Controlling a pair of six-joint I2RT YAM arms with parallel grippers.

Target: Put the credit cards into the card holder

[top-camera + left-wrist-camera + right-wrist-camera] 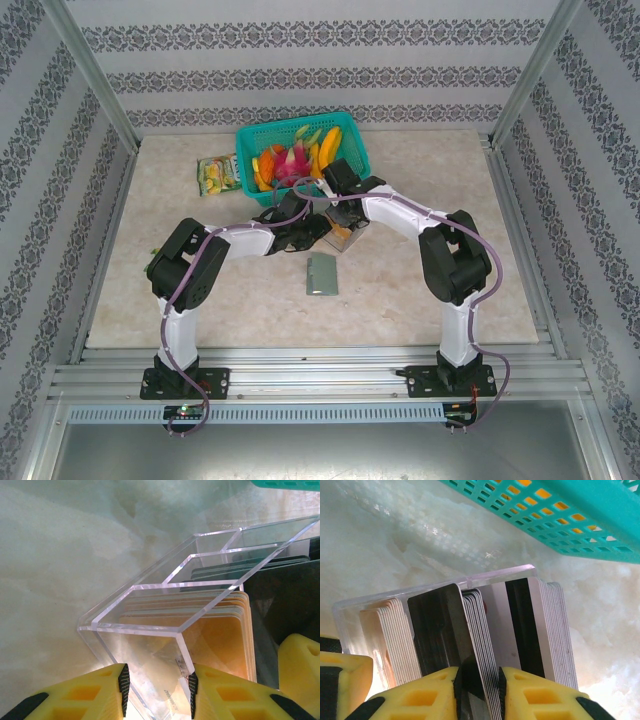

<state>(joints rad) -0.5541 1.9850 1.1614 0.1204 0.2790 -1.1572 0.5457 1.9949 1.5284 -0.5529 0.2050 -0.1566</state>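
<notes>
The credit cards stand on edge in stacks inside a small clear plastic box (345, 238). My right gripper (478, 690) is shut on a bundle of dark credit cards (470, 630) in the box's middle section, one pad against each side. White, black-striped cards (540, 625) stand to the right of them and pale cards (390, 635) to the left. My left gripper (158, 685) is shut on the end of the clear box (150, 650), beside orange-brown cards (225, 640). A grey-green notebook lies flat on the table, nearer the arms than the box.
A teal basket (352, 140) of toy fruit stands right behind the box, its wall (580, 520) close above the right gripper. A yellow-green snack packet (217, 175) lies left of the basket. Metal rails edge the table.
</notes>
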